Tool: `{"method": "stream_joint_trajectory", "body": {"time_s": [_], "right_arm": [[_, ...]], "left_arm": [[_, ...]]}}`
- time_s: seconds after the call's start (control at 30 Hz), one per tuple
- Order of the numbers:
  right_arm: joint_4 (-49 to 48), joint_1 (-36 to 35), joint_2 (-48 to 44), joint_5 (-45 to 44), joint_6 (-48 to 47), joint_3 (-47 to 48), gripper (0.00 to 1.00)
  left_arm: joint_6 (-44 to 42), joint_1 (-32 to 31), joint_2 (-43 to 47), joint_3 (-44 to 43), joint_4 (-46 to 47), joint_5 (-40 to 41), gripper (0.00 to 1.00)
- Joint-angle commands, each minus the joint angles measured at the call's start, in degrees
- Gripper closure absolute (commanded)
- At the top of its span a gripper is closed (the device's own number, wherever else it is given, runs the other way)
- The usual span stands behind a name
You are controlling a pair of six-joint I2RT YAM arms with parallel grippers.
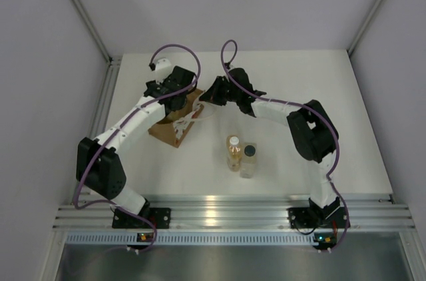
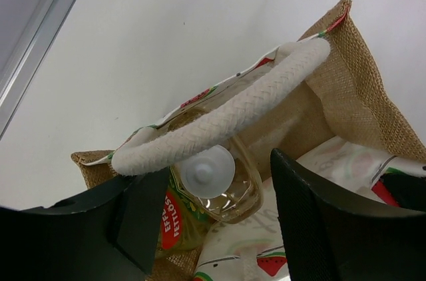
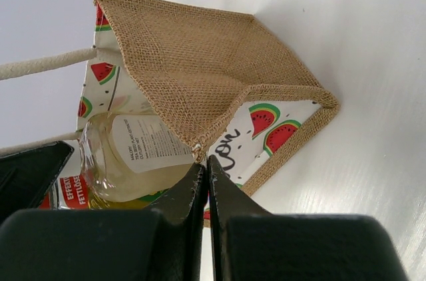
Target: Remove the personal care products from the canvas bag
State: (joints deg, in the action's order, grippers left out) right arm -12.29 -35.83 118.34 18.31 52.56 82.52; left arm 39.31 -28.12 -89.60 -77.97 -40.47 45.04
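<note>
The canvas bag (image 1: pixel 170 128) stands upright left of centre, its white rope handle (image 2: pixel 226 118) across the mouth. My left gripper (image 2: pixel 219 208) is open at the mouth (image 1: pixel 178 88), its jaws either side of a pale amber bottle with a white cap (image 2: pixel 208 171). A yellow bottle with a red label (image 2: pixel 172 218) lies beside it in the bag. My right gripper (image 3: pixel 205 168) is shut on the burlap rim of the bag (image 3: pixel 200 74) and shows in the top view (image 1: pixel 210 96). An amber bottle with a white cap (image 1: pixel 233 151) and a clear bottle with a dark cap (image 1: pixel 249 159) stand on the table.
The white table (image 1: pixel 333 94) is walled at the back and both sides. A metal rail (image 1: pixel 233 214) runs along the near edge by the arm bases. The two standing bottles are right of the bag, in front of the right arm's forearm.
</note>
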Motion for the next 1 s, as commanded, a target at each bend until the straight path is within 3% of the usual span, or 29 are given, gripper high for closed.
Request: {"method": "stream_joint_trajectory", "body": {"time_s": [0.0,0.17,0.2,0.27,0.67,0.73,0.83,0.87,0.97], "right_arm": [[2.0,-0.1,1.4,-1.1,-1.2,1.1,0.99],[2.0,-0.1,1.5,-1.2,-1.1,1.0,0.99],[2.0,-0.1,1.5,-1.3,-1.1,1.0,0.99],[2.0,-0.1,1.6,-1.3,-1.1,1.1,0.99],[2.0,-0.2,1.7,-1.4,-0.9,0.9,0.99],[2.0,-0.2,1.7,-1.3,-0.9,0.9,0.99],[2.0,-0.2,1.7,-1.3,-0.9,0.9,0.99],[2.0,-0.2,1.6,-1.4,-0.9,1.0,0.99],[2.0,-0.2,1.7,-1.4,-0.8,1.1,0.99]], "left_arm": [[1.5,0.9,-0.5,1.9,-0.9,-0.3,0.34],[1.8,1.1,-1.3,2.0,-0.9,-1.4,0.35],[1.8,1.2,-1.4,2.0,-0.9,-1.5,0.42],[1.6,1.2,-1.3,1.8,-0.8,-1.5,0.44],[1.0,1.5,-3.7,1.6,-1.0,-2.9,0.42],[1.0,1.6,-3.9,1.7,-0.9,-3.5,0.47],[0.7,1.6,-3.7,1.4,-0.9,-3.6,0.59],[0.4,1.6,-3.6,1.2,-0.9,-3.6,0.68],[0.0,1.6,-3.2,0.4,-0.9,-3.9,0.77]]}}
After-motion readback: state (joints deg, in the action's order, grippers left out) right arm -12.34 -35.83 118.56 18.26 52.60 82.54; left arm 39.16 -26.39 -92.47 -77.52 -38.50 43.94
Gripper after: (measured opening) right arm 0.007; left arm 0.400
